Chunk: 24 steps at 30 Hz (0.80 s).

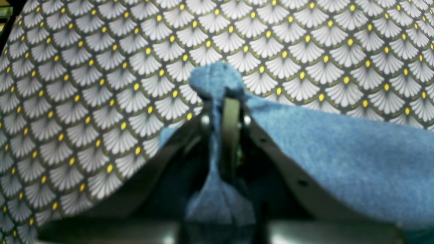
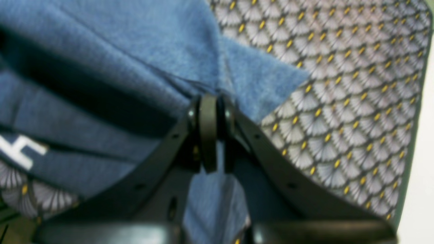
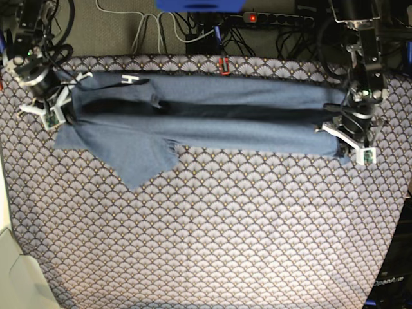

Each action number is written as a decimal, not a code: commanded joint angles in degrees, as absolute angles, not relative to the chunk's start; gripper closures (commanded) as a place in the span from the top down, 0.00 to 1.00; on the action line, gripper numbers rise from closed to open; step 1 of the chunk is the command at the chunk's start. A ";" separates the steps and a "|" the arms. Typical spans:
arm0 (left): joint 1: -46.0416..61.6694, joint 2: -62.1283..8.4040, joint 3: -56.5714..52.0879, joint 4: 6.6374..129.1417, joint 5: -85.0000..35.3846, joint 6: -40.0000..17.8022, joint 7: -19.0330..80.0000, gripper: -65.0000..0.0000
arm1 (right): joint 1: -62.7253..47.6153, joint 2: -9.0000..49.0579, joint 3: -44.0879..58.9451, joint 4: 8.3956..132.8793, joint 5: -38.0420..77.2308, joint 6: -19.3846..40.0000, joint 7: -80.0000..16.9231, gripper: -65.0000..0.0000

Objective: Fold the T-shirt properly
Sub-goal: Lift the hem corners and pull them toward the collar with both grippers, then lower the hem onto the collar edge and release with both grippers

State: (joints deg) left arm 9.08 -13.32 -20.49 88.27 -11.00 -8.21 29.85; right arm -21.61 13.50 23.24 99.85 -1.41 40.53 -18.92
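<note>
The slate-blue T-shirt (image 3: 212,109) is stretched in a long band across the far part of the table, one sleeve (image 3: 138,161) spreading toward the front. A white letter (image 3: 131,78) shows near its far left edge. My left gripper (image 3: 340,136), at the right end of the band in the base view, is shut on a bunched corner of the T-shirt (image 1: 339,152); its fingertips (image 1: 225,98) pinch the cloth. My right gripper (image 3: 59,108) holds the left end, shut (image 2: 212,98) on the T-shirt (image 2: 135,40), with white lettering (image 2: 20,149) visible below.
The grey fan-scale table cover (image 3: 225,225) spans the whole table. A power strip with cables (image 3: 277,19) lies behind the far edge. A pale surface (image 3: 9,257) borders the front left corner. The cover's edge (image 2: 412,152) runs close to my right gripper.
</note>
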 commanded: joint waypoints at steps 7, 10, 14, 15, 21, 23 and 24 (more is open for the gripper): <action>10.24 -14.29 -20.79 89.45 -10.77 -8.04 28.53 0.02 | -21.49 14.11 28.79 100.88 -0.92 40.00 -18.07 0.00; 10.33 -14.29 -20.79 89.01 -10.59 -8.04 28.53 0.02 | -21.58 14.11 28.97 100.62 -0.92 40.00 -18.07 0.00; 11.21 -14.29 -20.79 88.84 -10.59 -8.04 28.53 0.02 | -23.43 14.11 28.62 100.53 -0.84 40.00 -17.89 0.00; 11.21 -14.29 -20.79 88.75 -10.51 -8.04 28.53 0.02 | -23.60 14.02 28.53 100.53 -0.84 40.00 -17.89 0.00; 11.30 -14.20 -23.87 88.75 -10.51 -8.04 28.53 0.02 | -23.87 12.18 28.44 100.53 -0.84 40.00 -17.89 0.00; 11.30 -14.20 -25.01 88.75 -10.51 -8.04 28.53 0.03 | -23.96 11.82 28.44 100.53 -0.84 40.00 -18.15 0.00; 11.30 -14.20 -25.27 88.66 -10.51 -8.04 28.53 0.03 | -23.96 11.74 28.44 100.53 -0.84 40.00 -18.15 0.00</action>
